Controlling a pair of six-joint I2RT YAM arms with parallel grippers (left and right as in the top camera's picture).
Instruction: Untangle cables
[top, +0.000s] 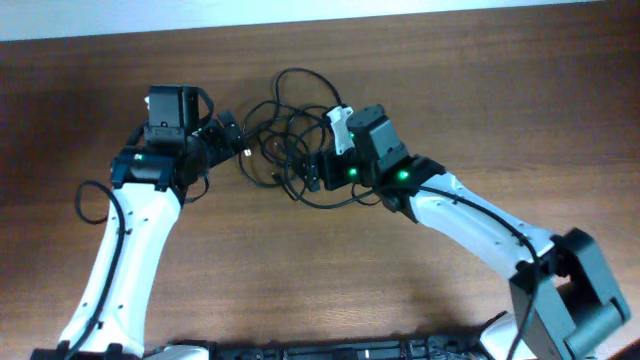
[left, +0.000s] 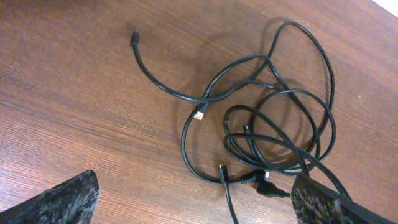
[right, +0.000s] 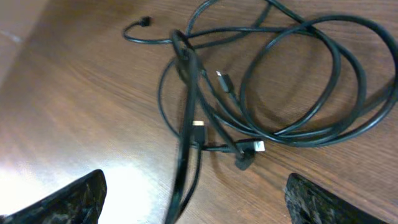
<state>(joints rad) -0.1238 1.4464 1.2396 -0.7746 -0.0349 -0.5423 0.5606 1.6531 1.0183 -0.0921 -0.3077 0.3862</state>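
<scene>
The cables (top: 287, 135) are thin black cords lying in one tangled heap of loops on the wooden table, between my two grippers. My left gripper (top: 236, 136) is at the heap's left edge. In the left wrist view it (left: 199, 193) is open, and a cable end (left: 225, 186) lies between its fingers, untouched. My right gripper (top: 311, 176) is at the heap's lower right side. In the right wrist view it (right: 196, 196) is open, and a blurred cable (right: 181, 177) runs between its fingers, close to the camera. Silver-tipped plugs (right: 257, 147) lie within the loops.
The brown wooden table (top: 470, 80) runs to a pale far edge at the top. A loose plug end (left: 134, 39) reaches out left of the heap. The left arm's own black wire (top: 88, 200) loops beside its white link.
</scene>
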